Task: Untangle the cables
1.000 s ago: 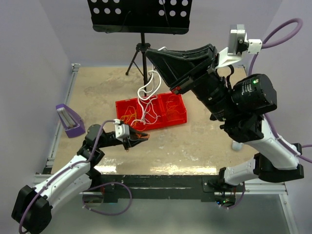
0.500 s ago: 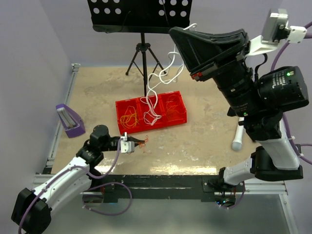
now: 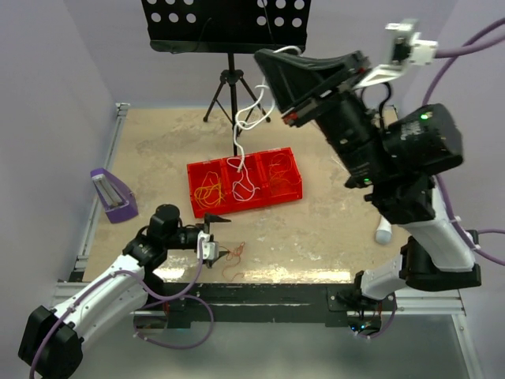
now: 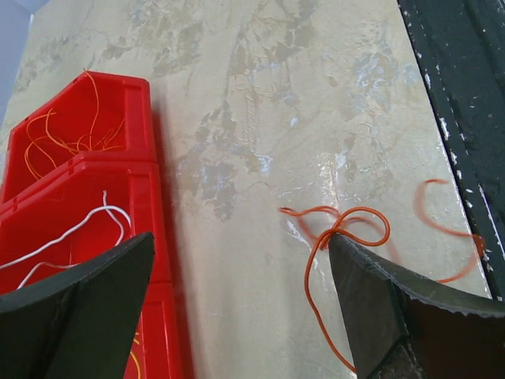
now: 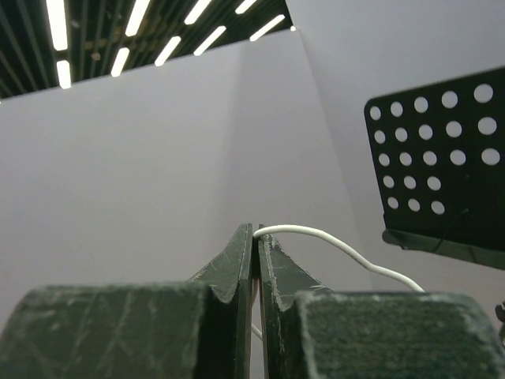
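Observation:
My left gripper (image 3: 220, 238) hangs open low over the table's near edge. An orange cable (image 4: 348, 229) is falling loose from its right finger (image 4: 394, 316), with nothing held between the jaws. The orange cable's loose end swings beside the black front rail. My right gripper (image 3: 268, 60) is raised high and shut on a white cable (image 3: 251, 118). That cable hangs down into the middle compartment of the red bin (image 3: 264, 201). Orange and yellow cables (image 3: 207, 189) fill the bin's outer compartments. In the right wrist view the white cable (image 5: 339, 245) comes out between the shut fingertips.
A black music stand (image 3: 229, 24) on a tripod stands behind the bin. A purple holder (image 3: 110, 196) sits at the left edge and a white cylinder (image 3: 383, 230) at the right. The black front rail (image 3: 260, 296) borders the table.
My left gripper carried the orange cable toward the front edge, opened and dropped it over the table. The right arm moved the white cable a little to the side.

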Controlling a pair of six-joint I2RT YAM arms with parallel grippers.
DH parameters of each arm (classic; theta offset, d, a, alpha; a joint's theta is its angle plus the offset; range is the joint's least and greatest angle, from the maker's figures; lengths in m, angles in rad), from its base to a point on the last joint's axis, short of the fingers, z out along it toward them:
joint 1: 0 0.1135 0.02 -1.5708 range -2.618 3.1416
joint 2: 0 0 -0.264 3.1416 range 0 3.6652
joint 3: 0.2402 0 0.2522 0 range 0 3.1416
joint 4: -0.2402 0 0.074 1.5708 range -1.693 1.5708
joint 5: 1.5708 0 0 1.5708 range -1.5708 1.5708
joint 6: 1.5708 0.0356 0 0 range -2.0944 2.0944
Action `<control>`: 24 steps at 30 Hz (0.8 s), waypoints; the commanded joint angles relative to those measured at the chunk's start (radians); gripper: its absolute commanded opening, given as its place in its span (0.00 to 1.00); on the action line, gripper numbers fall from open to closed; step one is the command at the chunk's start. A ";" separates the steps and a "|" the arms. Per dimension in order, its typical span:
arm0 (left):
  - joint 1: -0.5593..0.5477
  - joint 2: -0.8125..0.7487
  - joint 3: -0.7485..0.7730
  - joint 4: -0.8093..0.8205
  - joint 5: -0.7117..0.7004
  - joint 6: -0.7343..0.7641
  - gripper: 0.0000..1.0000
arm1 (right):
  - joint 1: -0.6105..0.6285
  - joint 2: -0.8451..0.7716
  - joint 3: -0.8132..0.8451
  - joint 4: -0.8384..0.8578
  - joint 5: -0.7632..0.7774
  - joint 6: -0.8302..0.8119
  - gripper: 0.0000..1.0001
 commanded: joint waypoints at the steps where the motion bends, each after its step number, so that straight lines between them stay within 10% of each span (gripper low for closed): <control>1: 0.004 -0.016 0.062 0.061 0.029 -0.058 0.96 | -0.024 0.057 -0.023 -0.026 0.055 -0.033 0.00; 24: 0.036 -0.092 0.055 -0.047 0.003 -0.107 0.86 | -0.378 0.183 -0.257 0.149 -0.239 0.154 0.00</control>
